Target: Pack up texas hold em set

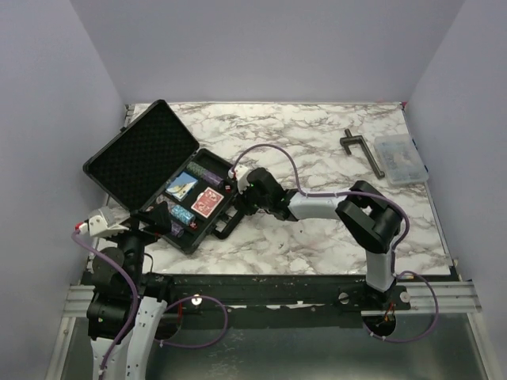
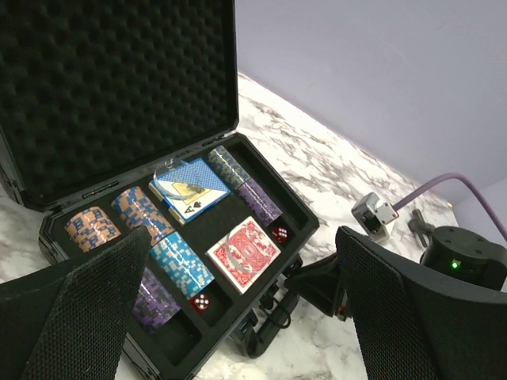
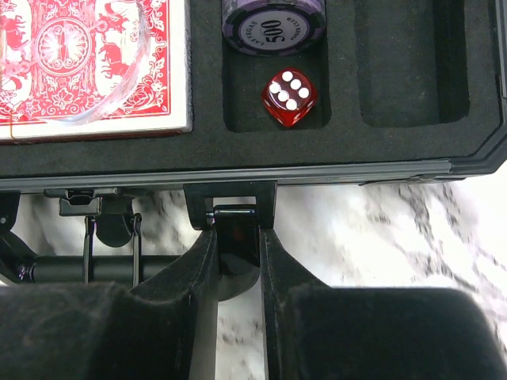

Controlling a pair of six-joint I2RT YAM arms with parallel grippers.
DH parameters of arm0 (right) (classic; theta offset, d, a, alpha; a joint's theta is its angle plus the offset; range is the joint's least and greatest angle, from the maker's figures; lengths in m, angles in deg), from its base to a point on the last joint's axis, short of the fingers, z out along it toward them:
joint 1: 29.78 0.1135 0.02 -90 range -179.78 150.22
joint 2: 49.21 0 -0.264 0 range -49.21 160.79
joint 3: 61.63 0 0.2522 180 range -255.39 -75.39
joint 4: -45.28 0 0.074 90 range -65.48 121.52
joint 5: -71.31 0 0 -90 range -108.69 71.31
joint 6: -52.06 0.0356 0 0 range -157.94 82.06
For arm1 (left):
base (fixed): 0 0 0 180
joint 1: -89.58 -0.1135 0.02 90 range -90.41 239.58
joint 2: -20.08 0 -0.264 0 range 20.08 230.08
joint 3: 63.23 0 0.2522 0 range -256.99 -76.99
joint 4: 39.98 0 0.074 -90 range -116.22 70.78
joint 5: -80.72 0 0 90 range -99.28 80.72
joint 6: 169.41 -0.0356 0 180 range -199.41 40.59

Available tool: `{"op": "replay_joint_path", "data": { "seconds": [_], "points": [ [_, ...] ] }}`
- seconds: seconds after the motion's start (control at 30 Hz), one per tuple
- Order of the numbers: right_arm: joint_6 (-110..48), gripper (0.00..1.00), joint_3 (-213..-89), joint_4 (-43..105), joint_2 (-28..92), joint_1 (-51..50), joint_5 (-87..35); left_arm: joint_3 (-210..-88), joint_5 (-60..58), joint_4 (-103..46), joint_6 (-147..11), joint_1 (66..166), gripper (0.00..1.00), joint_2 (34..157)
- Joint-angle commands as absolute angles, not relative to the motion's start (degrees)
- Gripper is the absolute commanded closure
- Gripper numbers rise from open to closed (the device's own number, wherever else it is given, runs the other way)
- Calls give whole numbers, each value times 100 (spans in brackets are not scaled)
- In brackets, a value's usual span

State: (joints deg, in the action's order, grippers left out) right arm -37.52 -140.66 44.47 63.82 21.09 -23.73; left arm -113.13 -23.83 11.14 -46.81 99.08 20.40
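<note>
In the case (image 2: 119, 79) — two decks (image 2: 244, 253), two dice (image 2: 280, 233).

Right wrist view: the red card deck (image 3: 87, 67) is cropped by the left and top edges, and the purple chip stack (image 3: 273, 22) by the top edge. The right gripper (image 3: 236, 237) clamps a black fitting, probably a latch (image 3: 236, 218), hiding its lower part.

Left wrist view: one finger (image 2: 87, 309) of the left gripper (image 2: 242, 269) covers the middle of the left edge of the case (image 2: 119, 95).

Top view: the contents of the clear box (image 1: 400, 158) are too small to identify.
</note>
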Motion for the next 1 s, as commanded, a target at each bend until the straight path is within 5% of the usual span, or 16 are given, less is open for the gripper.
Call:
{"op": "replay_joint_path", "data": {
  "seconds": [0.0, 0.43, 0.83, 0.97],
  "points": [
    [-3412, 99, -13433, 4105, 5941, 1935, -1776, -11274, -1373, 880, -5250, 9919, 1, 1922],
    [-2573, 100, -11798, 4211, 4671, 1935, -1275, -12148, -410, 741, -5937, 9916, 1, 3949],
    [-1704, 99, -11464, 3797, 4283, 1941, -789, -14131, -1093, 905, -6450, 9822, 1, 6153],
    [-1602, 89, -11433, 3717, 4281, 1936, -779, -14571, -1040, 933, -6442, 9491, 1, 6568]
  ]
}}
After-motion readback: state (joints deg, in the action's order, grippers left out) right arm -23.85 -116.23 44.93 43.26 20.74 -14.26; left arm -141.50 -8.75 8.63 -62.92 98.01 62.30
